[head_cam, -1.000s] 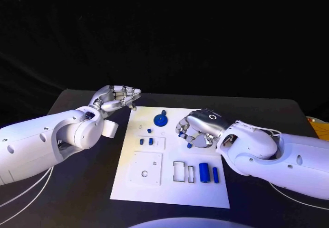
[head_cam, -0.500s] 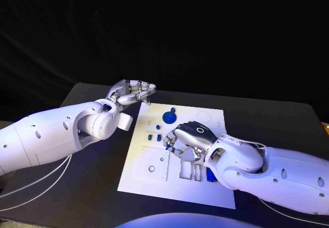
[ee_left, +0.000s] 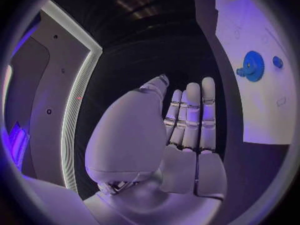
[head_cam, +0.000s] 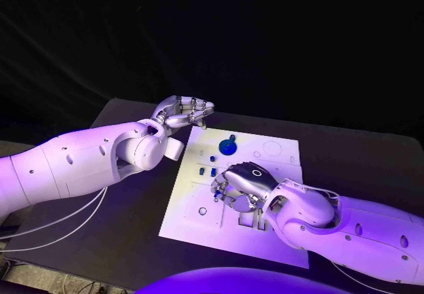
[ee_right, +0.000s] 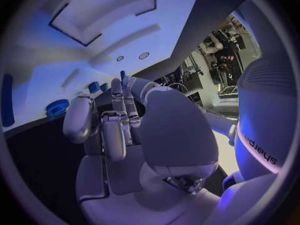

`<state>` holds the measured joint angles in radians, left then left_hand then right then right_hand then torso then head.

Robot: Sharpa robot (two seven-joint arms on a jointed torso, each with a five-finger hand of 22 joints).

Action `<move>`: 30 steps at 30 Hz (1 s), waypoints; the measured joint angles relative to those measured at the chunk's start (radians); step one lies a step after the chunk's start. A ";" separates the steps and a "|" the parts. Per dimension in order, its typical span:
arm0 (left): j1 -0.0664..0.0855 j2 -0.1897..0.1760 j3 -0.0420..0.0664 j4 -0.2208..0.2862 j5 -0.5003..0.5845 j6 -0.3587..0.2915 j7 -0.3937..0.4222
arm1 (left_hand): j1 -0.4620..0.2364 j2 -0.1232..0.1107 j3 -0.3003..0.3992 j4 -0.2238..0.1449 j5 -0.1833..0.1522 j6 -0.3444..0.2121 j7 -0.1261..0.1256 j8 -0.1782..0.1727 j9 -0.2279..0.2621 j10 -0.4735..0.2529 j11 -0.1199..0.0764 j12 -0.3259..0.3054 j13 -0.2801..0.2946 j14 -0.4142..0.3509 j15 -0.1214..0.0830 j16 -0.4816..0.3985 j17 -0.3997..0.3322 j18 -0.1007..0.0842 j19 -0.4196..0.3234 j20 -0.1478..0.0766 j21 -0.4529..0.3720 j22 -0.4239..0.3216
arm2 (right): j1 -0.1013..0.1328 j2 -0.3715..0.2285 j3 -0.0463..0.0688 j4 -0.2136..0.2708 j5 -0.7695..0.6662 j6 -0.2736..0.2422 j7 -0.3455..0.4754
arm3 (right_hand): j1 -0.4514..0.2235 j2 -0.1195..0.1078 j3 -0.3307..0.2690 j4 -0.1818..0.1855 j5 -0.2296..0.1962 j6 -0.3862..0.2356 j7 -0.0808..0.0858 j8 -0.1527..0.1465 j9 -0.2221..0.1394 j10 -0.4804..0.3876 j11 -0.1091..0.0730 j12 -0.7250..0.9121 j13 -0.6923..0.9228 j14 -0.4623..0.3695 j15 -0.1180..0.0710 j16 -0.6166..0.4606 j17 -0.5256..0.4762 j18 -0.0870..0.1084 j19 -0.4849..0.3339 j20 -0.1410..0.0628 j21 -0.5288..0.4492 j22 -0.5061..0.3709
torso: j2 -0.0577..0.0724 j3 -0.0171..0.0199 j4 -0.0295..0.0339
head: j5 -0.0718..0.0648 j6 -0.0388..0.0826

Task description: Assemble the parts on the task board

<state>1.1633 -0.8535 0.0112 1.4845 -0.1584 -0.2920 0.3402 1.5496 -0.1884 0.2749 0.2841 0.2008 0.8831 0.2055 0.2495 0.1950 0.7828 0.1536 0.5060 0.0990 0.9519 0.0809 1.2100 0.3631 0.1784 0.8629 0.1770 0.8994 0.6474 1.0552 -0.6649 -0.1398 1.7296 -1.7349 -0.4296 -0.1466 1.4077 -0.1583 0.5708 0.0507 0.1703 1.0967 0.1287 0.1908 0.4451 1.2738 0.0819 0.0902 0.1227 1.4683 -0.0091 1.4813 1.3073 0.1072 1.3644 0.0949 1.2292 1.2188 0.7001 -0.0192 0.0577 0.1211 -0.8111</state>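
Observation:
The white task board (head_cam: 199,229) lies in the middle of the black table. A blue gear (head_cam: 229,147) (ee_left: 252,65) stands near its far edge, and two small blue pegs (head_cam: 207,173) (ee_right: 98,87) stand side by side just nearer. My right hand (head_cam: 243,182) (ee_right: 125,130) hangs over the board's middle, fingers curled down beside the pegs. A small blue bit (head_cam: 217,197) shows at its fingertips; I cannot tell if it is held. My left hand (head_cam: 181,112) (ee_left: 187,130) is raised beyond the board's far left corner, fingers straight, holding nothing.
A third small peg (head_cam: 212,158) sits between the gear and the pair. Dark slots (head_cam: 248,219) lie on the board beside my right forearm. A square recess with a hole (head_cam: 202,211) lies on the near left. White cables (head_cam: 62,223) trail off the table's left.
The camera has shifted. My right hand has moved from the board's right side across to its middle, close to the two pegs. My left hand stays by the far left corner.

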 measured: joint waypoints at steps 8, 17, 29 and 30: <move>0.000 0.003 0.000 -0.002 0.001 0.000 0.000 | 0.000 0.000 0.000 0.000 0.000 0.000 0.000 0.000 0.000 0.000 0.000 0.000 0.000 -0.003 0.003 0.000 0.000 0.000 0.000 0.000 0.000 0.000 | -0.011 0.013 -0.002 -0.014 0.000 0.011 0.002 | -0.001 -0.001 0.000 0.000 0.000 0.000 0.000 0.002 0.002 0.000 0.000 -0.001 0.000 0.000 0.000 0.000 0.000 0.000 -0.004 -0.004 0.000 0.000 | 0.001 0.0006 -0.0012 | 0.014 -0.010; 0.000 0.004 -0.001 -0.002 0.002 0.000 -0.001 | 0.000 0.000 0.000 0.000 0.000 0.000 0.000 0.004 0.000 0.000 0.000 0.000 0.000 -0.003 0.003 0.000 -0.001 0.000 0.000 0.000 0.000 0.000 | -0.015 0.021 -0.004 -0.028 -0.005 0.029 0.001 | -0.004 -0.004 0.000 0.000 -0.001 0.000 0.000 0.003 0.001 0.001 0.000 -0.004 0.000 0.000 0.000 0.000 0.000 0.000 -0.004 -0.004 0.000 -0.002 | 0.001 0.0012 -0.0012 | 0.017 -0.016; 0.000 0.004 -0.001 -0.002 0.003 0.000 -0.001 | 0.000 0.000 0.003 0.003 0.000 0.000 0.000 0.004 0.000 -0.004 0.004 0.004 -0.001 -0.003 0.003 0.000 -0.001 0.000 0.000 0.000 0.000 -0.001 | -0.015 0.026 -0.002 -0.035 -0.026 0.040 -0.008 | -0.011 -0.002 0.000 0.000 -0.001 -0.004 0.000 0.002 0.003 0.002 -0.006 -0.004 0.002 0.000 0.000 0.000 0.001 0.000 -0.004 -0.004 -0.004 -0.004 | 0.001 0.0012 -0.0009 | 0.013 -0.016; 0.000 0.004 -0.001 -0.002 0.003 0.000 -0.001 | 0.000 0.000 0.003 0.003 0.000 0.000 0.000 0.004 0.000 -0.004 0.004 0.004 -0.001 -0.003 0.003 0.000 -0.001 0.000 0.000 0.000 0.000 -0.001 | -0.015 0.027 -0.002 -0.035 -0.028 0.041 -0.009 | -0.012 -0.001 0.000 0.000 -0.001 -0.004 0.000 0.002 0.003 0.002 -0.006 -0.004 0.002 0.000 0.000 0.000 0.001 0.000 -0.004 -0.004 -0.004 -0.004 | 0.001 0.0011 -0.0009 | 0.013 -0.016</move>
<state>1.1632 -0.8497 0.0103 1.4823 -0.1557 -0.2919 0.3390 1.5496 -0.1884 0.2777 0.2869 0.2008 0.8831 0.2055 0.2533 0.1950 0.7791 0.1573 0.5104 0.0981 0.9486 0.0842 1.2100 0.3621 0.1785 0.8629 0.1770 0.8994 0.6467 1.0401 -0.6381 -0.1419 1.6950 -1.7630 -0.3886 -0.1560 1.3957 -0.1596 0.5706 0.0509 0.1694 1.0931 0.1284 0.1929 0.4478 1.2757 0.0762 0.0863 0.1247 1.4682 -0.0091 1.4813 1.3081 0.1074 1.3606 0.0912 1.2251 1.2148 0.7007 -0.0181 0.0569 0.1342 -0.8276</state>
